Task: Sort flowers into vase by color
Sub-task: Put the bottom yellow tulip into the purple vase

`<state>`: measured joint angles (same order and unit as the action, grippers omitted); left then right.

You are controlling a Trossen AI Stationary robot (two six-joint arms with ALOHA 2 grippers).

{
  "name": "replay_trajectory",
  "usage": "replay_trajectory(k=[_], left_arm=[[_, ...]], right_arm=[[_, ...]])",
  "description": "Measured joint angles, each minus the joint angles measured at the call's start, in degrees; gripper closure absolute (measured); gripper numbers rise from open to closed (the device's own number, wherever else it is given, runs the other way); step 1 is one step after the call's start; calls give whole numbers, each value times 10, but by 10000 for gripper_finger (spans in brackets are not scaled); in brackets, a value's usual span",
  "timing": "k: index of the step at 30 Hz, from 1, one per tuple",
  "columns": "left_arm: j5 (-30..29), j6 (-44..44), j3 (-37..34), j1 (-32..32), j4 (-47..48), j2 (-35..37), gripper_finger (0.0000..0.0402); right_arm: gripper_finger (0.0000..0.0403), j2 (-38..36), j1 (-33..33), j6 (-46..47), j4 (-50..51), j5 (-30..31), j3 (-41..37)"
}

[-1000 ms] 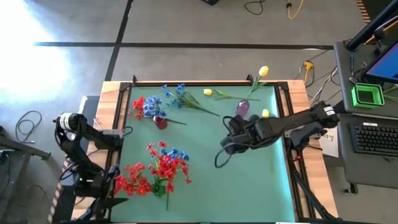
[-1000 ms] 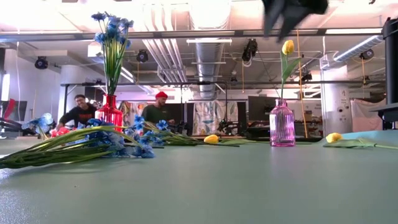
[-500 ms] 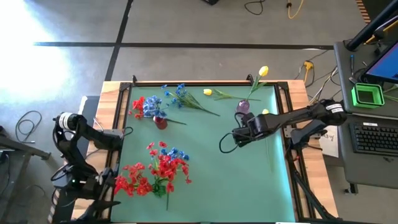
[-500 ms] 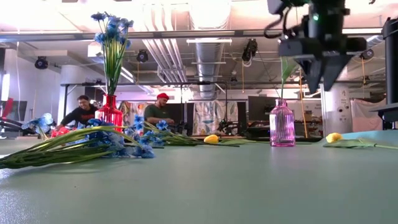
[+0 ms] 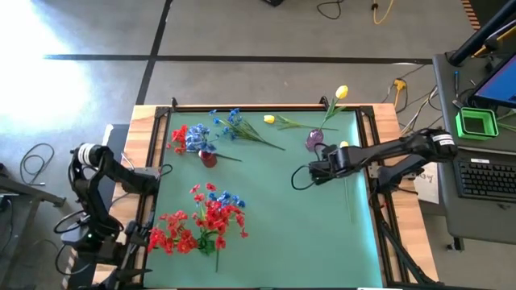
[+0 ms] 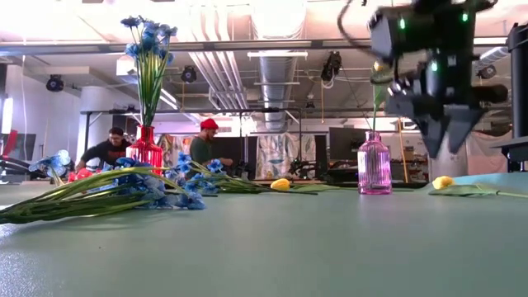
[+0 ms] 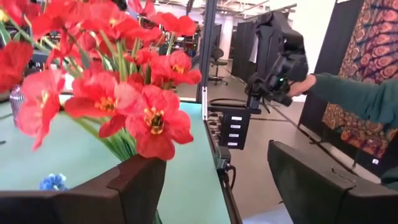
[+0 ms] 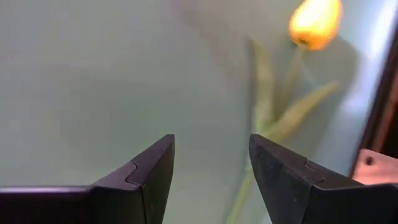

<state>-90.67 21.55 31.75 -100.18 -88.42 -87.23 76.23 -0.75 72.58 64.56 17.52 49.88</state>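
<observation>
- Yellow tulip [image 8: 316, 22] is lying loose on the green desk [image 5: 266, 209], near its right edge beside the pink vase [image 5: 314, 139].
- Right hand [image 5: 316, 173] is hovering open nearby; I'd centre the stem between its fingers before closing.
- Left hand [image 7: 217, 186] is waiting open beside the red flowers [image 5: 197, 224].

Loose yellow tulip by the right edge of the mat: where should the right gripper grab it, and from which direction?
Probably mid-stem, from straight above. The yellow tulip lies flat on the green mat, stem running away from the bud toward the table's near edge. The right gripper hovers open beside it; jaws should straddle the thin stem crosswise, below the soft bud.
</observation>
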Motion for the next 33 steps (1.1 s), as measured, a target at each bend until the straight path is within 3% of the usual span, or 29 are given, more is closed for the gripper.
replay_trajectory(k=[17, 21, 29, 33], left_arm=[[17, 46, -2, 15, -10, 10, 157], [16, 53, -2, 17, -11, 10, 161], [15, 61, -2, 21, -11, 11, 170], [13, 61, -2, 21, -10, 11, 171]], right_arm=[[210, 5, 92, 8, -93, -25, -158], [251, 5, 94, -1, -119, -30, -174], [374, 2, 94, -6, -132, -33, -174], [385, 1, 94, -8, -132, -36, -174]])
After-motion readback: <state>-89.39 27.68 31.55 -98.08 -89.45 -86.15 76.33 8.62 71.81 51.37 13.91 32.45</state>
